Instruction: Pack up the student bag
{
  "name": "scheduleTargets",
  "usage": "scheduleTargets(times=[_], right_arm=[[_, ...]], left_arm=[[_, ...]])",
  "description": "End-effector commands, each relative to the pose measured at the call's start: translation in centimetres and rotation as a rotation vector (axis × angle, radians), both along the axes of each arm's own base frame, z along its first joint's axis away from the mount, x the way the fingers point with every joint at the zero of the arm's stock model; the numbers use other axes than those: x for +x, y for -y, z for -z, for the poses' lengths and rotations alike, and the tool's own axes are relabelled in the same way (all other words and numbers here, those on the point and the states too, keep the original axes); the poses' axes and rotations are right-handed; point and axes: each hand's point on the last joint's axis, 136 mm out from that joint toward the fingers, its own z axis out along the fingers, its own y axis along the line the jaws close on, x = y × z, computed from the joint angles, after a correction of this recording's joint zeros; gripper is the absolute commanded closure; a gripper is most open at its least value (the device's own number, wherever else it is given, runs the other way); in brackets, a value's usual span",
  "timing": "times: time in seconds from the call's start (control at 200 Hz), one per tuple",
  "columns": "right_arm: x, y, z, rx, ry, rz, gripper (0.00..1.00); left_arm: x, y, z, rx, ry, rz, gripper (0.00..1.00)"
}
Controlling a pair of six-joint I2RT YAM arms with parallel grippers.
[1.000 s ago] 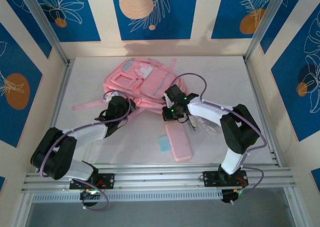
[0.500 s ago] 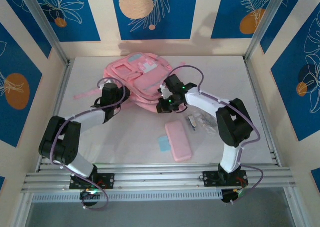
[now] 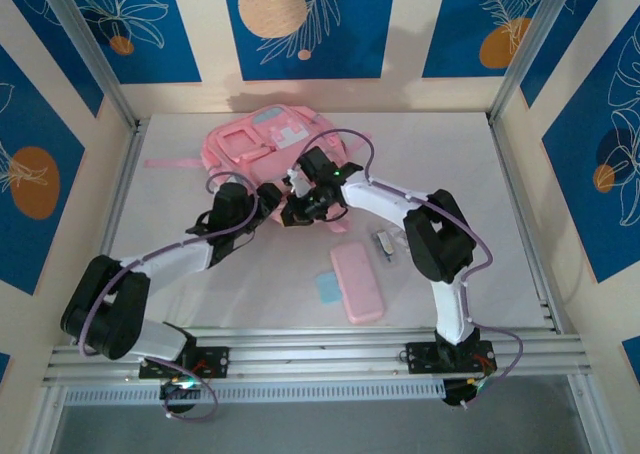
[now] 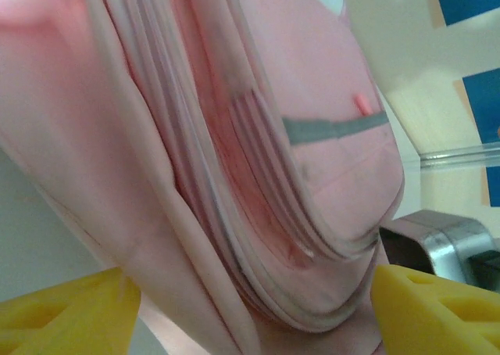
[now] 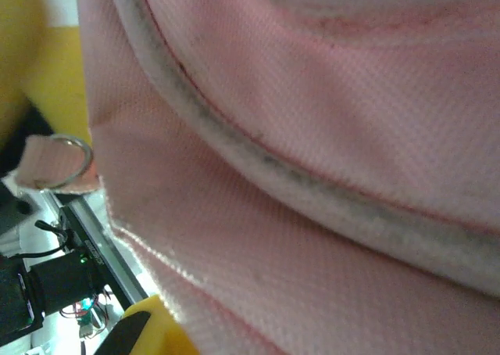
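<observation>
bag: student bag at the back of the table, left of centre, front pockets up.
left gripper: at the bag's near edge; fingers spread wide, fabric folds between them (likely lining up on the opening's lip).
right gripper: against the same edge; clamped or not, cannot tell.
why: probably a two-sided hold to spread the mouth.
waiting: pink pencil case, well apart.

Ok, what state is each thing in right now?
student bag: lying front-up on the table, zip state unclear.
left hand: open, straddling bag fabric.
right hand: against bag fabric, grip unclear.
pencil case: flat on table, outside the bag.
</observation>
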Motion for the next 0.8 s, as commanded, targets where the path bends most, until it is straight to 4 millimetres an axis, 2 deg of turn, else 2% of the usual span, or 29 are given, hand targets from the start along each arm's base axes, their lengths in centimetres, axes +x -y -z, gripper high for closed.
scheduleTargets(times=[0.0, 0.04, 0.105, 0.14, 0.22, 0.34, 0.46, 0.54, 0.645, 0.795], right_arm=[[-1.0, -2.0, -2.7, 0.103, 0.000, -0.056, 1.00], [-1.5, -2.0, -2.6, 0.100, -0.004, -0.065, 1.00], [-2.3, -1.5, -2.3, 0.080, -0.012, -0.076, 1.00], [-2.6, -1.0, -2.0, 0.057, -0.015, -0.080, 1.00], [-3.3, 1.2, -1.0, -0.029, -0.018, -0.094, 1.00], [-4.2, 6.0, 1.0, -0.207, -0.038, -0.113, 1.00], [-3.8, 10.5, 2.0, -0.322, -0.063, -0.086, 1.00], [-2.3, 13.2, 2.2, -0.357, -0.068, -0.026, 1.00], [0.6, 16.2, 2.1, -0.418, -0.022, 0.060, 1.00], [4.9, 19.8, 2.0, -0.473, 0.048, 0.188, 1.00]], left_arm=[[0.0, 1.0, 1.7, -0.051, -0.048, -0.006, 0.32], [0.0, 1.0, 2.4, -0.056, -0.060, -0.011, 0.44], [-0.1, 0.8, 3.3, -0.049, -0.072, -0.018, 0.83], [-0.2, 0.5, 3.6, -0.040, -0.076, -0.024, 1.00], [-0.5, -0.4, 3.7, -0.009, -0.080, -0.040, 1.00], [-1.0, -1.6, 2.9, 0.072, -0.066, -0.029, 1.00], [-1.5, -2.0, 2.4, 0.142, -0.065, 0.018, 1.00], [-2.1, -2.0, 2.7, 0.167, -0.072, 0.053, 1.00], [-2.9, -2.4, 3.4, 0.187, -0.096, 0.083, 1.00], [-3.5, -4.7, 4.0, 0.233, -0.115, 0.060, 1.00]])
